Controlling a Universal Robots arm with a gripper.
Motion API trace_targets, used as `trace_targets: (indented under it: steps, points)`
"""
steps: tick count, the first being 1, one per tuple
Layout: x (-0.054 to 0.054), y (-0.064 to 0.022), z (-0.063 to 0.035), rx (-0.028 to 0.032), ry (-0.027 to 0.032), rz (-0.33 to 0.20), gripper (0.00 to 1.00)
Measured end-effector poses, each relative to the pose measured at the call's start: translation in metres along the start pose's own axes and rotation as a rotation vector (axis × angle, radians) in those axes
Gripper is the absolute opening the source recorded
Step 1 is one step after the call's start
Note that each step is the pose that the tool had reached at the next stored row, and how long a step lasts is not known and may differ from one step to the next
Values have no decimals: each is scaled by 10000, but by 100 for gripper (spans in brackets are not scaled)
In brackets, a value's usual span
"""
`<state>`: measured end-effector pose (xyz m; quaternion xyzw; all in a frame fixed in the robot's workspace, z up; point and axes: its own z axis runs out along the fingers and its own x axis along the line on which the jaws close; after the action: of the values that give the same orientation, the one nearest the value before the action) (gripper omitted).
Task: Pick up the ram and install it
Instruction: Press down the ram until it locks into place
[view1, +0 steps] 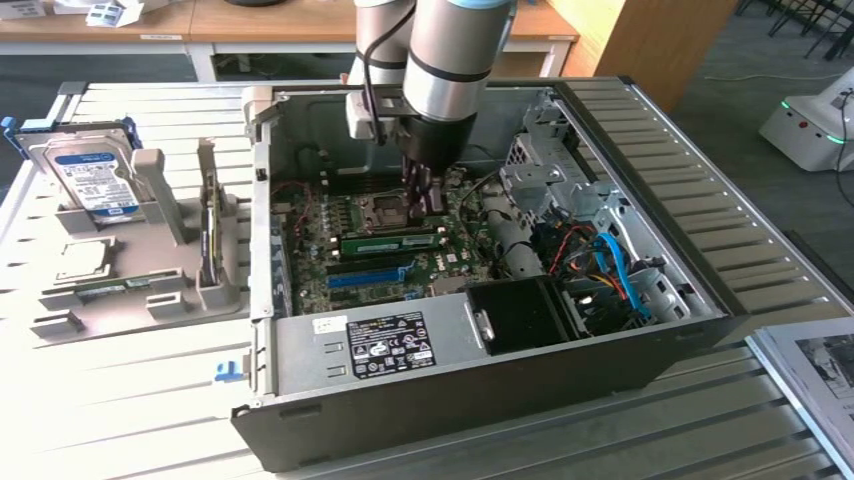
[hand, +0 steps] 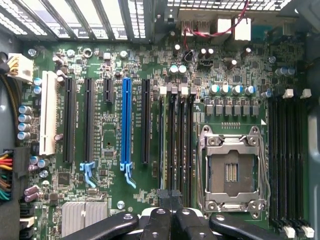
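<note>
One ram (view1: 388, 240) seated on the board, one drive (view1: 96, 178) outside the case (view1: 534, 385). Gripper (view1: 430, 200) jaws together, holding nothing. Wrist view: one blue slot (hand: 125, 125), one bare socket (hand: 231, 172).

Hidden and cut-off parts around the tool

The tool (hand: 170, 210) is cut off by the wrist view's edge at its base; in the exterior view the arm (view1: 447, 60) runs out of frame above it, and the label (view1: 387, 345) print nearby is too small to read.

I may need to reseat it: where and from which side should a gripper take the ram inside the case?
Probably take the ram by its upper long edge, mid-length, squeezing both flat faces, from straight above: it stands on edge on the motherboard, so only that edge is free.
</note>
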<state>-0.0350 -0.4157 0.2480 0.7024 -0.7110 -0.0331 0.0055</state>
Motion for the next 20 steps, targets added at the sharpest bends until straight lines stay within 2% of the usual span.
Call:
trace_targets:
  steps: [20]
  points:
    - [3,223,12,0,0,0,10]
